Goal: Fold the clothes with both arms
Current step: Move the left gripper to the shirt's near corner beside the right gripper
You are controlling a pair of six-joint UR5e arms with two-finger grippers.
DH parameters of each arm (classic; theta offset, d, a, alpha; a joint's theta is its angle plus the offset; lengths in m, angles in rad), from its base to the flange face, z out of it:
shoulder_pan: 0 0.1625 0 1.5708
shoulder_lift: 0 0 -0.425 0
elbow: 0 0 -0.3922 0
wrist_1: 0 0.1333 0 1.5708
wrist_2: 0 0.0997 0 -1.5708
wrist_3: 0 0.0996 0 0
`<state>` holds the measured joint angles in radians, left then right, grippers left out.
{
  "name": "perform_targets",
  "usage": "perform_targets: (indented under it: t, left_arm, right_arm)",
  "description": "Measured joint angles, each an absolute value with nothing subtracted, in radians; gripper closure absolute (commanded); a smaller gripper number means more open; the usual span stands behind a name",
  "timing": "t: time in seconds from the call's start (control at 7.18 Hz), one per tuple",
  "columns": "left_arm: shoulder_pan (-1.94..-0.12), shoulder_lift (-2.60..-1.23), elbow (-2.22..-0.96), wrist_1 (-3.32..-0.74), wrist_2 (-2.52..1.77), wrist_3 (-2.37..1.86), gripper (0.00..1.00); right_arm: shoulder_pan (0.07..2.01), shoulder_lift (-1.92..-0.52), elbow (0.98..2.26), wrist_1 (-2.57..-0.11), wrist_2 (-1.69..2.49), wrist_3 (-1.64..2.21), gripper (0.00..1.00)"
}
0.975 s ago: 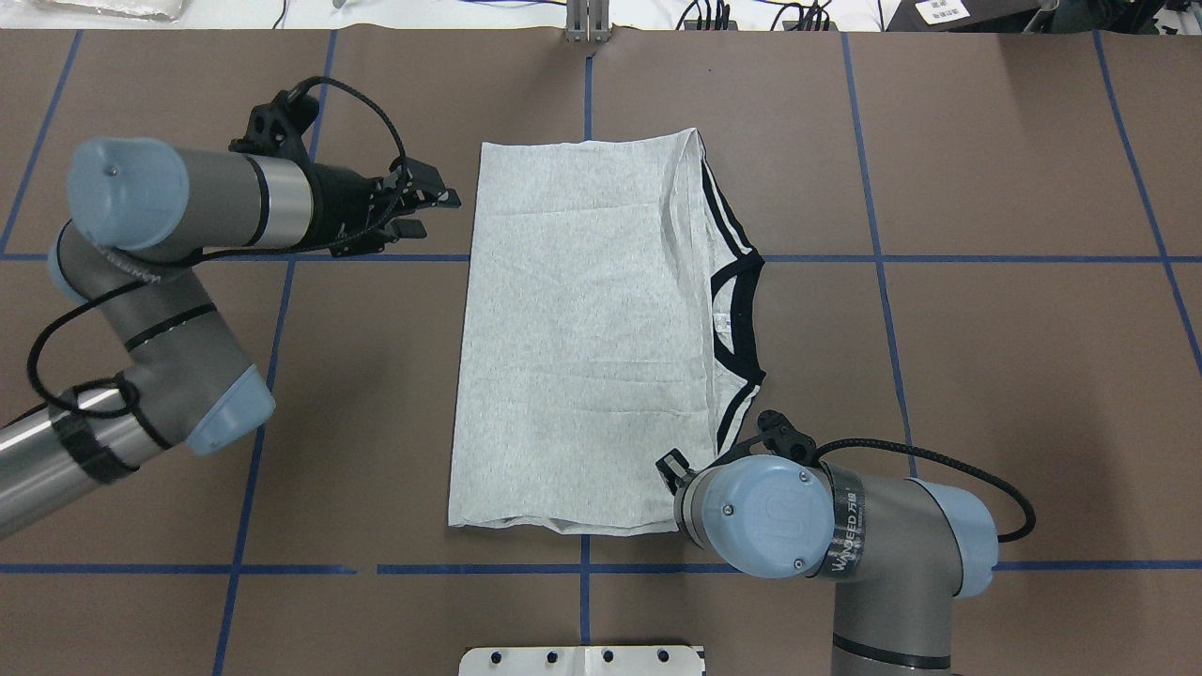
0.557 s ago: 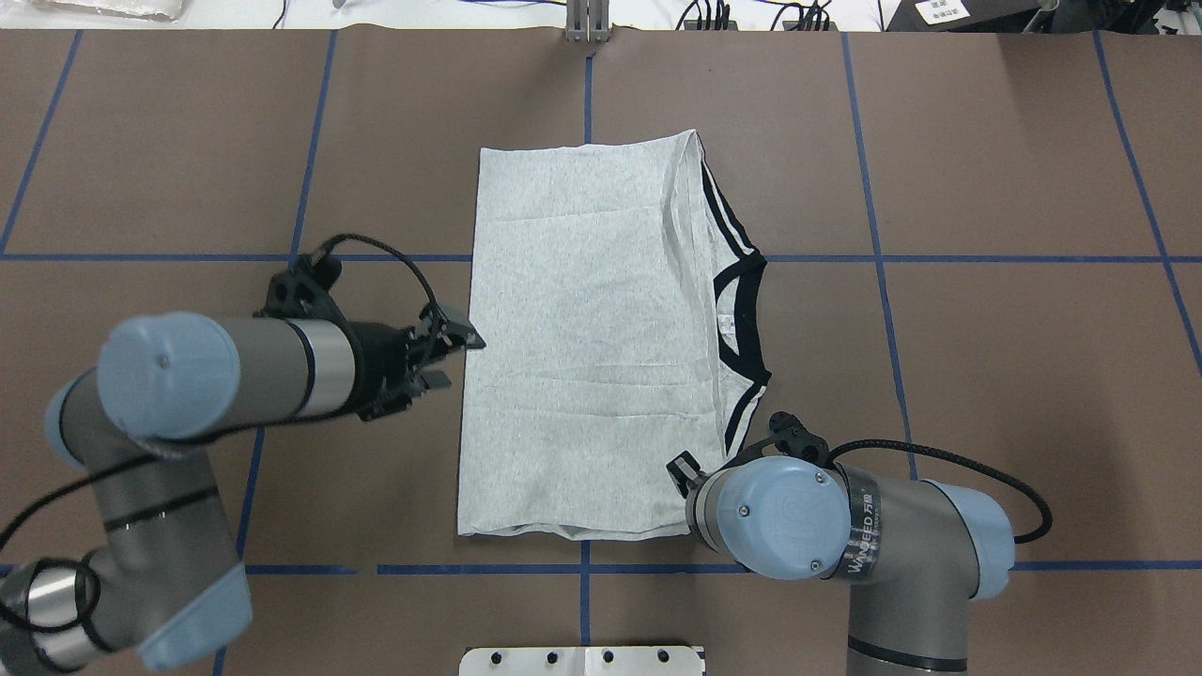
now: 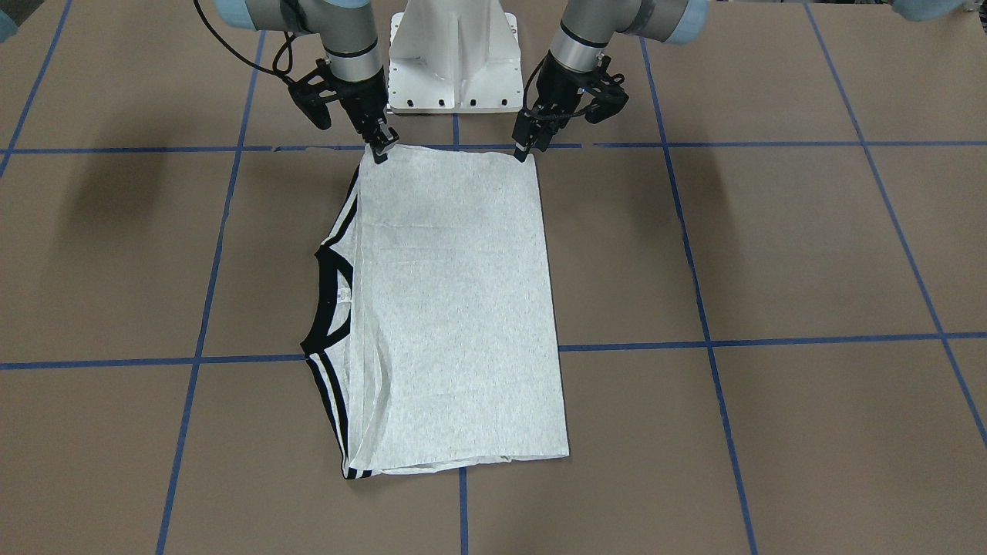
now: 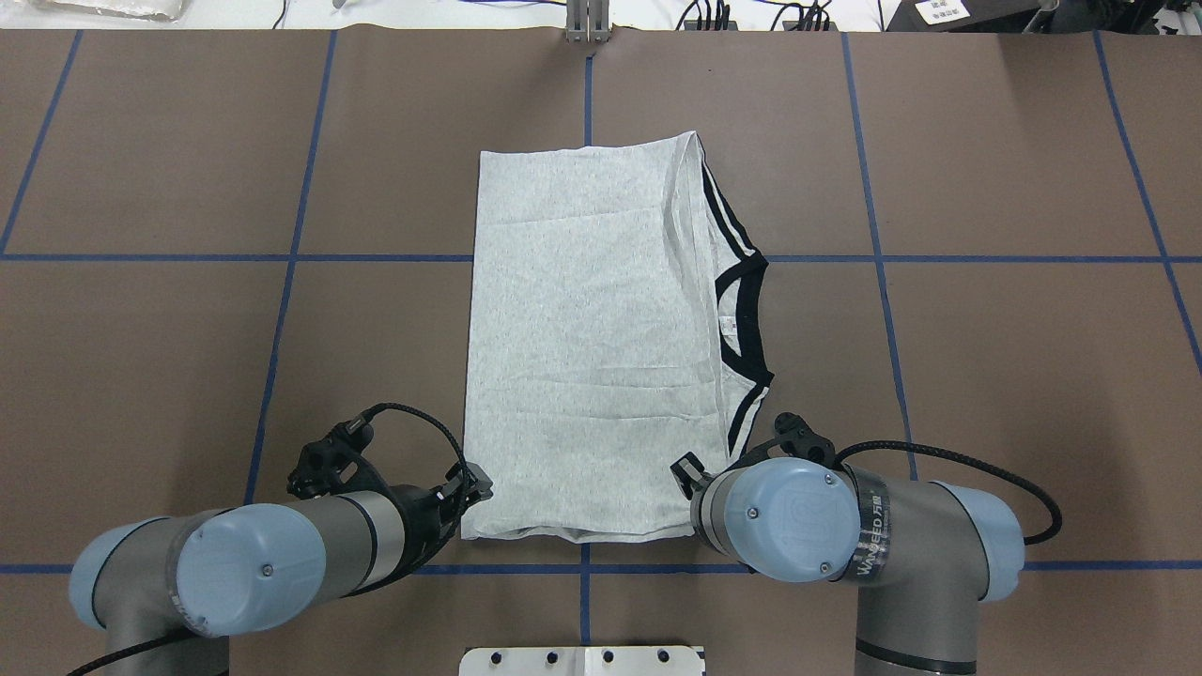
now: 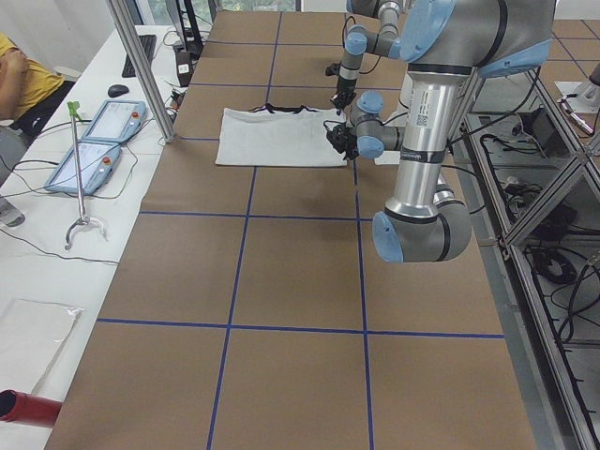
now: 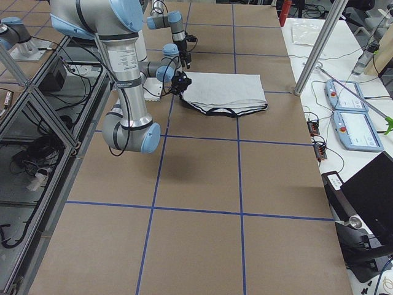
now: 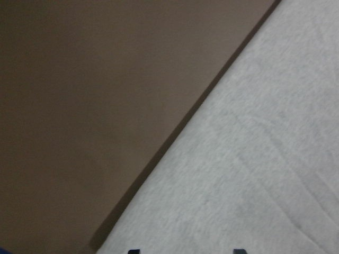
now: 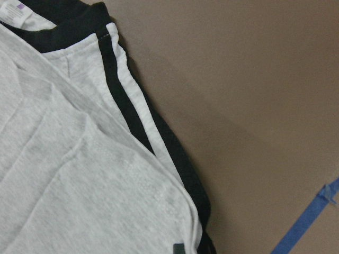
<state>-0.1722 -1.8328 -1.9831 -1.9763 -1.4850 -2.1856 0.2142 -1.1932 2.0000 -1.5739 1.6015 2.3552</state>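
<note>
The light grey T-shirt [image 4: 582, 329] lies folded into a long rectangle on the brown table. Its black collar [image 4: 742, 319] and black shoulder stripes show along its right edge, and the print is hidden. My left gripper [image 3: 524, 150] is open at the shirt's near left corner. In the left wrist view its fingertips [image 7: 132, 251] stand apart over the cloth edge [image 7: 254, 159]. My right gripper [image 3: 380, 150] is shut on the near right corner by the striped shoulder [image 8: 114, 79]. From overhead, the right wrist [image 4: 779, 516] covers most of that gripper.
The white pedestal base [image 3: 455, 54] stands just in front of the shirt's near edge. Blue tape lines [image 4: 873, 258] cross the table. Beyond the far edge, a metal post [image 5: 141, 66], two teach pendants [image 5: 94, 141] and a seated person [image 5: 19, 75] are at a white bench.
My left arm swung from beside the shirt's far left corner down to its near left corner. The right arm shifted slightly rightward, and the shirt's near edge moved a little with it.
</note>
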Motion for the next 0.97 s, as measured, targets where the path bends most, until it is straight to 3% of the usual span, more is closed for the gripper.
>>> perform_targets:
  t: [0.97]
  left_arm:
    - [-0.131,-1.843,-1.936,-1.973,-1.474,-2.194,0.43]
  right_arm:
    - [0.213,-1.193,2.0,-1.574,1.601,2.35,1.0]
